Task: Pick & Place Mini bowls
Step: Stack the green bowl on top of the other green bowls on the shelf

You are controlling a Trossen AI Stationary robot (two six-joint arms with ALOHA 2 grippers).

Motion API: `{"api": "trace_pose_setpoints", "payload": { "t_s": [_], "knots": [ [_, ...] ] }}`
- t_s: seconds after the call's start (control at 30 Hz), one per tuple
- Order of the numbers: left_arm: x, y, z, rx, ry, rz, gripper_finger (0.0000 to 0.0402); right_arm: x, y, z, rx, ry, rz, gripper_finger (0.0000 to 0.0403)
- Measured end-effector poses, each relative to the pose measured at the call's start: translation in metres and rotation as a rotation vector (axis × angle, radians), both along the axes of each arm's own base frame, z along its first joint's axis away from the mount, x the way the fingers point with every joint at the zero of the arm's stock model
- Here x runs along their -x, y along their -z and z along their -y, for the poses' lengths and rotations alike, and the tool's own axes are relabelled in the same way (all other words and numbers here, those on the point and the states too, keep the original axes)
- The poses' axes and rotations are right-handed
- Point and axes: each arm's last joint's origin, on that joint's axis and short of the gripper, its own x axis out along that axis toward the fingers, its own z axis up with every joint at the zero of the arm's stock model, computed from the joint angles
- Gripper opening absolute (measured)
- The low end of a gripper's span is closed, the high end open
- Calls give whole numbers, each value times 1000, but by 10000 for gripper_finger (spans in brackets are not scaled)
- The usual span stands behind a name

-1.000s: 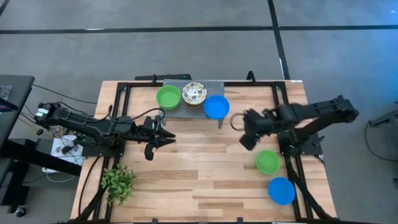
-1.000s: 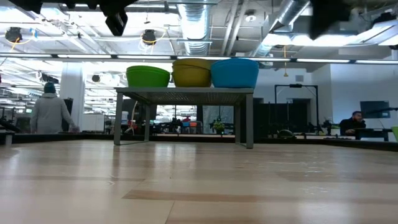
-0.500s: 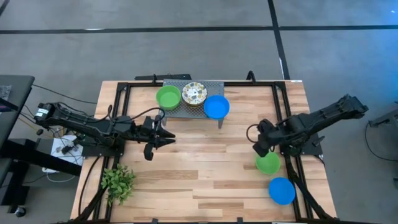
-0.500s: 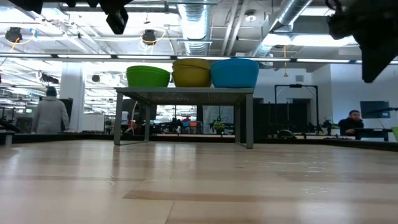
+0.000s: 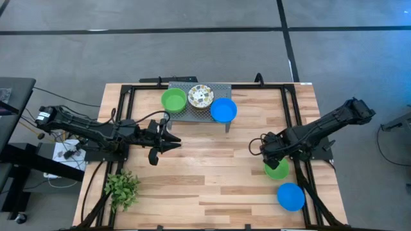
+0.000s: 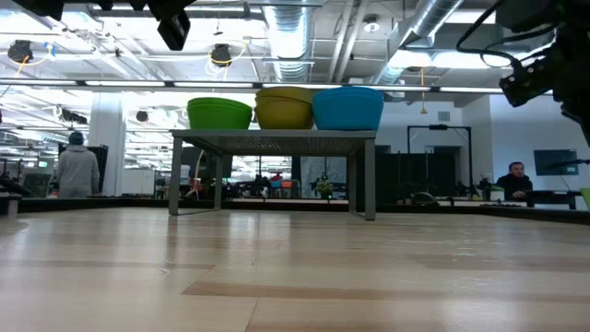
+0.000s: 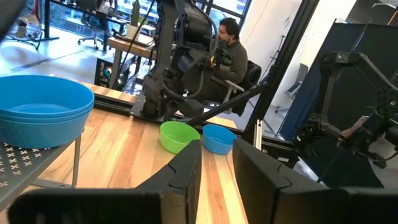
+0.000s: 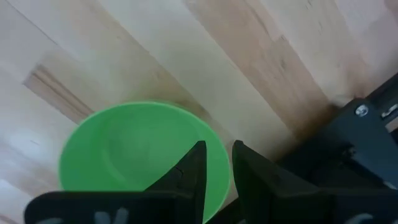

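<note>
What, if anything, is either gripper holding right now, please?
Nothing: the right gripper hangs narrowly open over the green bowl; the left gripper is empty.

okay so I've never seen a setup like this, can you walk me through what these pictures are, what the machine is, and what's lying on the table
It is a robot with two dark arms at a wooden table, each ending in a two-finger gripper. One picture looks straight down, one sits at table-top height, and two come from cameras on the arms' wrists.

On a small grey stand at the back sit a green bowl, a patterned white bowl and a blue bowl. Two more bowls lie on the table's right side: another green one and another blue one. A small leafy plant is at the front left.

The right gripper hangs just over that loose green bowl, fingers slightly apart, holding nothing. The left gripper waits mid-table, also empty, its fingers a little apart.

The low view and the left wrist view also show people in the room behind.
</note>
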Motion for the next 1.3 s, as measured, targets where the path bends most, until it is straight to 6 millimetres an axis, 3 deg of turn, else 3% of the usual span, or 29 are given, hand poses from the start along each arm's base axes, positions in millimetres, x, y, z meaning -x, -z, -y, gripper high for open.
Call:
{"api": "trace_pose_setpoints", "payload": {
  "t_s": [0.6, 1.07, 1.3],
  "knots": [
    [0, 0, 0, 0, 0, 0, 90, -15, 21, -5, -37, -128, -122, 68],
    [0, 0, 0, 0, 0, 0, 90, -10, 43, 4, -50, -177, -111, 66],
    [0, 0, 0, 1, 0, 4, 90, -15, 43, 6, -94, -160, -71, 22]
  ]
}}
